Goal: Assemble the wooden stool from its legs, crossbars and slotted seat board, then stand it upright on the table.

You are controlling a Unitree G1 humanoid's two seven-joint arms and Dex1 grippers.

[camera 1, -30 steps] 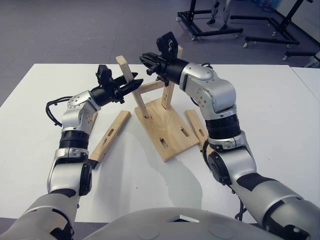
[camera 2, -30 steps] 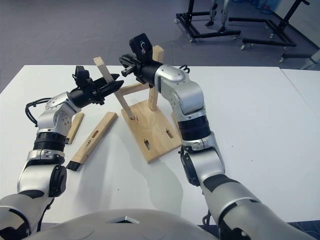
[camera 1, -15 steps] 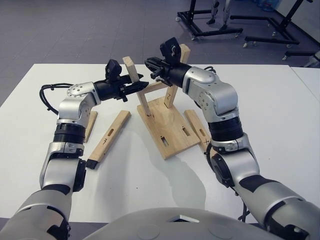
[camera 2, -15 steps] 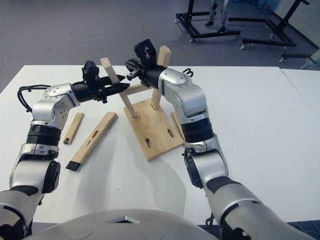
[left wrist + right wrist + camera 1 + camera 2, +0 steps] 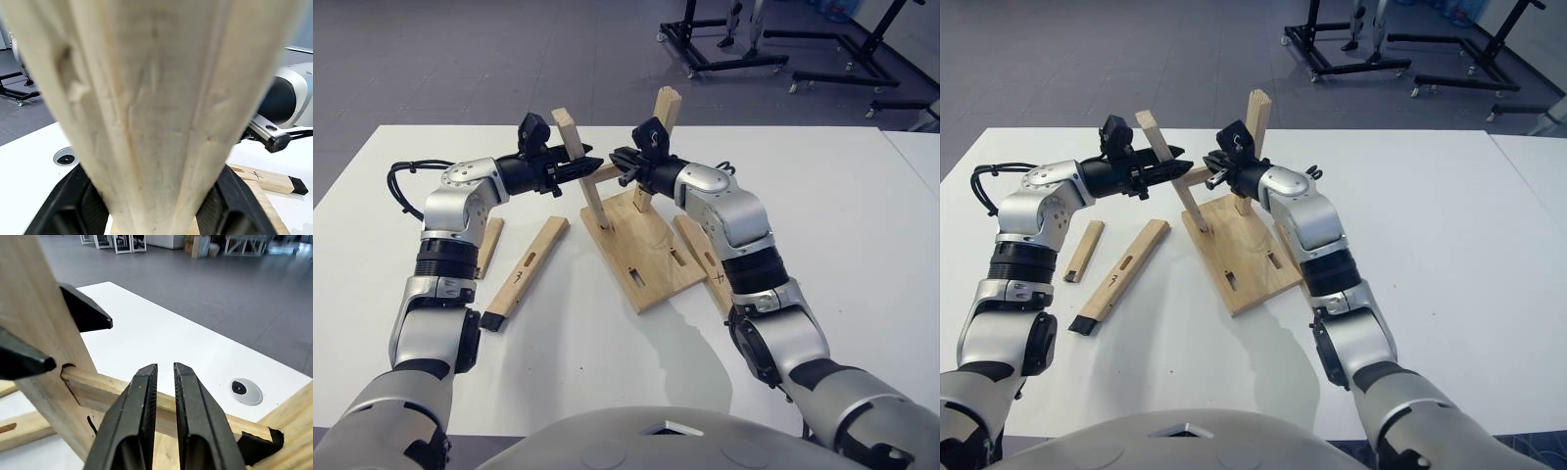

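— Since the left gripper (image 5: 572, 168) is clamped on the left leg (image 5: 597, 208) just below its top, is that leg steady?
— I judge so. It stands in the slotted seat board (image 5: 651, 269), which lies flat mid-table with its long axis running 11 to 5 o'clock.
— And the crossbar (image 5: 610, 173)?
— It spans the two standing legs, running about 8 to 2 o'clock, from the left leg to the right leg (image 5: 664, 106).
— Which gripper is nearer to it?
— The right gripper (image 5: 165, 366). Its fingers are drawn nearly together and hold nothing, with the tips just above the crossbar at its 12 o'clock. The next push should go down towards 6 o'clock.
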